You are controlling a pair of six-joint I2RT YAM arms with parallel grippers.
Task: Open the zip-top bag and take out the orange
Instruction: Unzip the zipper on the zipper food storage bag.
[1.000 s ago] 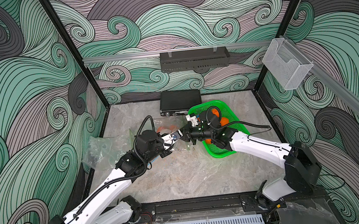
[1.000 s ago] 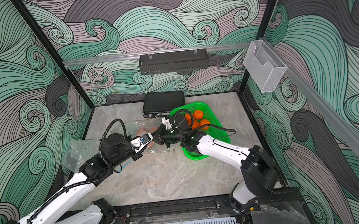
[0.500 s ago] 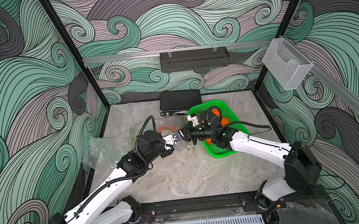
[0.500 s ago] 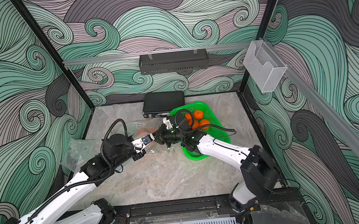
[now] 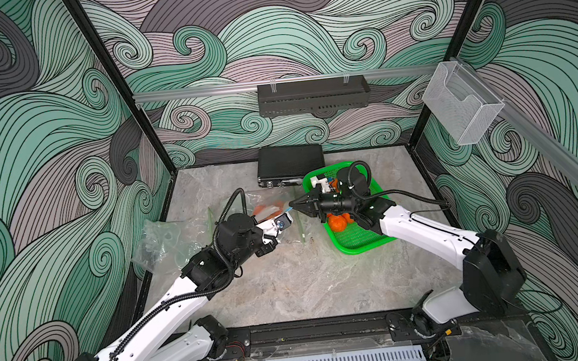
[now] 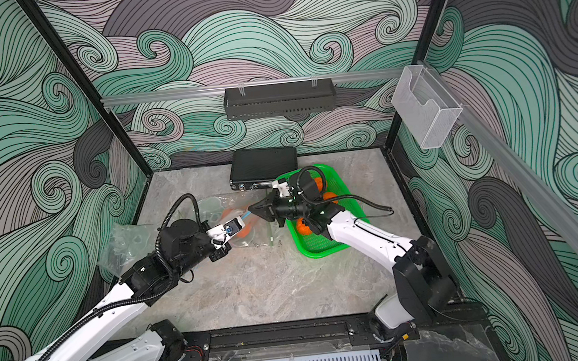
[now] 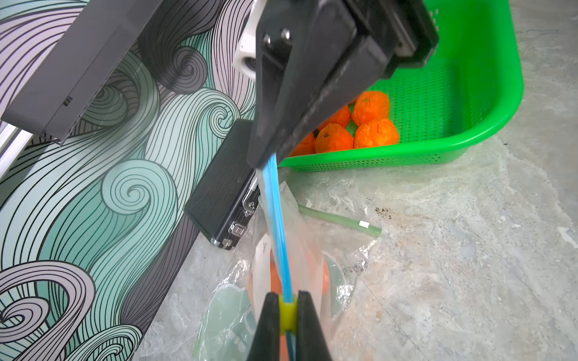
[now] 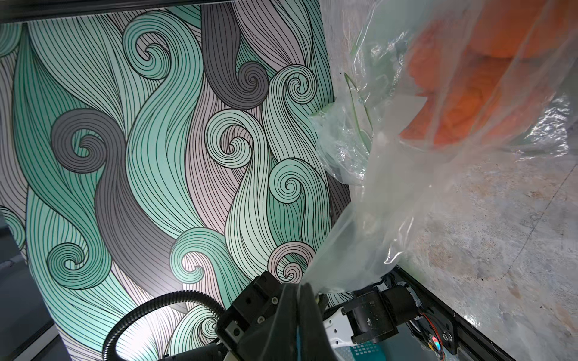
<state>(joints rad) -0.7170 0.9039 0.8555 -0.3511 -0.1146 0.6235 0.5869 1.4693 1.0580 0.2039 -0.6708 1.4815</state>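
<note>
The left gripper (image 7: 287, 308) pinches the small yellow plastic slider (image 7: 287, 322) of the clear zip-top plastic bag (image 7: 316, 231) between its fingers. From there the blue zip track (image 7: 276, 225) runs taut to the right gripper (image 7: 266, 157), whose fingers are pressed together on the track's end. The soft orange (image 8: 469, 103) sits inside the bag, which sags onto the grey marbled tabletop (image 7: 469, 250). The slider probably travels best if it is drawn straight along the track. The right grip should stay firm and the line tight, since a sideways tug could make the slider slip free. Beyond stand the green perforated plastic basket (image 7: 488, 131) of loose oranges (image 7: 373, 107) and a black ridged case (image 7: 225, 193).

Green basket (image 7: 406, 157), blue zip track (image 7: 276, 212), yellow slider (image 7: 287, 312), teal swirl-patterned walls (image 5: 264, 26)
</note>
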